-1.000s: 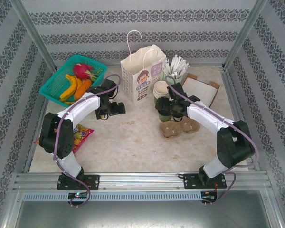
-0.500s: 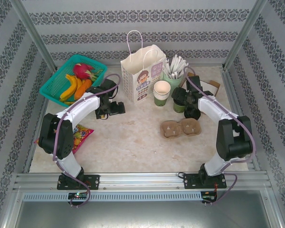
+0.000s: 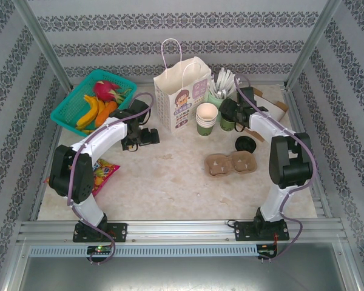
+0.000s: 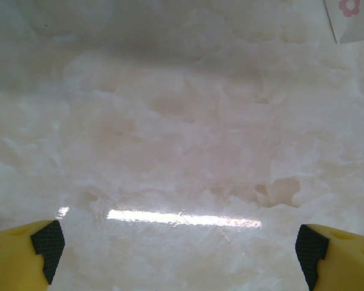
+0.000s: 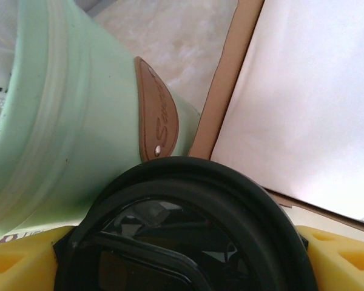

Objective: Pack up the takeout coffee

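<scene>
The right gripper [image 5: 179, 248] is clamped on the coffee cup [image 5: 182, 218], with one yellow finger on each side of its black lid. The cup is outside the paper bag [image 3: 183, 91], off to the bag's right, just beside the mint green holder [image 5: 67, 121] and next to the open cardboard box [image 5: 309, 91]; whether it rests on the table [image 4: 182, 121] or is lifted cannot be told. The left gripper [image 4: 182, 245] is spread wide and empty, low over bare table near the bag.
</scene>
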Controlling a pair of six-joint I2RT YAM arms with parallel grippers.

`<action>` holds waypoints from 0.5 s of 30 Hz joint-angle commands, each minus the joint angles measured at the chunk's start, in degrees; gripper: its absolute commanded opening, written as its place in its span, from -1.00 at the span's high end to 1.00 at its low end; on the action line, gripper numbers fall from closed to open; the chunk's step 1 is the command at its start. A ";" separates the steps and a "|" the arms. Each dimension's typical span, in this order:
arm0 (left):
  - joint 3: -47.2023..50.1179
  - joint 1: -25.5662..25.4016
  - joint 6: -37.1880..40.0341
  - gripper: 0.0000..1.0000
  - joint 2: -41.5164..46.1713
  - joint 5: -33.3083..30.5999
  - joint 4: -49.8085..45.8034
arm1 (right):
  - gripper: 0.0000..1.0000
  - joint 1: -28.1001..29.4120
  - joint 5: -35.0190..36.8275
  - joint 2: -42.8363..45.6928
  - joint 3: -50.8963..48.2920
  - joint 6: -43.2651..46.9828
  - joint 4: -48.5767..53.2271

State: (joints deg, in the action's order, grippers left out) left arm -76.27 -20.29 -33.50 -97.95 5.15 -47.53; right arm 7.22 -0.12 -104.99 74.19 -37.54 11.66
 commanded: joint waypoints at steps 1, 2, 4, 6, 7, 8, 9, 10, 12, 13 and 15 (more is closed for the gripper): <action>-1.36 -0.57 0.10 -0.99 2.15 -1.74 -2.12 | -0.72 -0.74 1.96 -2.96 0.73 -0.54 1.87; -1.41 -0.60 0.10 -0.99 2.20 -1.64 -2.05 | -0.74 -0.78 1.56 -2.87 0.77 -0.30 2.01; -1.34 -0.53 0.25 -0.99 2.39 -0.89 -1.58 | -0.77 -0.75 0.61 -2.37 0.77 0.31 2.35; -1.25 -0.52 0.91 -0.99 2.84 -0.08 -0.73 | -0.81 -0.74 0.13 -1.68 0.82 0.84 3.09; -1.26 -0.57 1.26 -0.99 3.15 0.12 -0.42 | -0.82 -0.72 -0.17 -1.24 0.78 1.18 3.31; -1.25 -0.58 1.75 -0.99 3.42 0.28 -0.06 | -0.84 -0.75 -0.50 -0.75 0.76 1.54 3.62; -1.32 -0.57 2.32 -0.99 3.88 0.54 0.16 | -0.85 -0.72 -0.96 -0.28 0.65 1.99 3.84; -1.50 -0.58 2.91 -0.99 4.14 0.78 0.31 | -0.86 -0.72 -1.26 0.21 0.60 2.32 4.14; -2.05 -0.62 3.80 -0.99 4.67 1.38 0.41 | -0.88 -0.72 -1.71 1.16 0.43 2.83 4.38; -2.27 -0.54 4.01 -0.99 4.98 1.61 0.54 | -0.88 -0.72 -1.98 1.55 0.34 3.04 4.51; -2.63 -0.54 4.30 -0.99 5.61 2.20 0.96 | -0.89 -0.77 -2.33 2.13 0.25 3.30 4.84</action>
State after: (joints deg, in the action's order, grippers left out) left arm -76.99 -20.29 -31.46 -94.59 6.09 -47.37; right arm 6.85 -1.56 -105.23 74.85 -35.97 13.28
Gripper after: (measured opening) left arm 0.994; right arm 0.944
